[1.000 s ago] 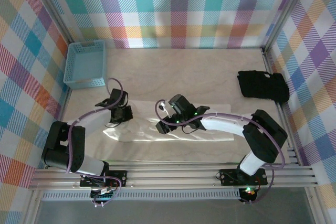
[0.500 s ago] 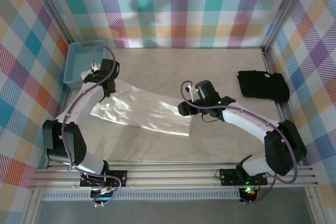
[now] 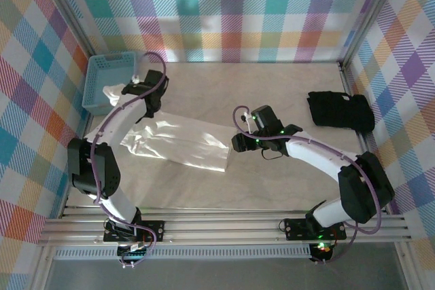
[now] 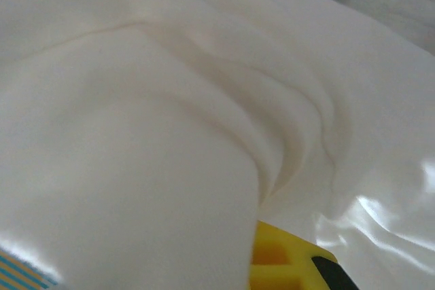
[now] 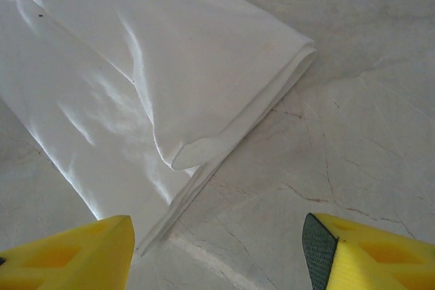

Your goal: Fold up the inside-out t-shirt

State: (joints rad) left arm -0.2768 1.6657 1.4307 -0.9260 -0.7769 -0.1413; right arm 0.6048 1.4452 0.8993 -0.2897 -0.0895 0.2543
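Note:
The inside-out t-shirt (image 3: 178,143) lies as a white, folded band running diagonally across the table's left half. One end of it is drawn up beside the blue basket (image 3: 109,81). My left gripper (image 3: 145,102) is shut on that raised end. In the left wrist view white cloth (image 4: 170,113) drapes over the gripper, with one yellow finger (image 4: 285,263) peeking out. My right gripper (image 3: 238,142) hovers open just right of the shirt's layered right edge (image 5: 245,106). Its yellow fingers (image 5: 68,252) stand wide apart over bare table, with nothing between them.
A black folded garment (image 3: 340,110) lies at the right side of the table (image 3: 272,86). The blue basket sits in the far left corner against the plaid wall. Metal rails (image 3: 224,225) run along the near edge.
My left gripper has swung from the near side up to the basket, dragging the shirt's end with it. The right gripper has drawn back right of the shirt, which now lies shorter and more diagonal.

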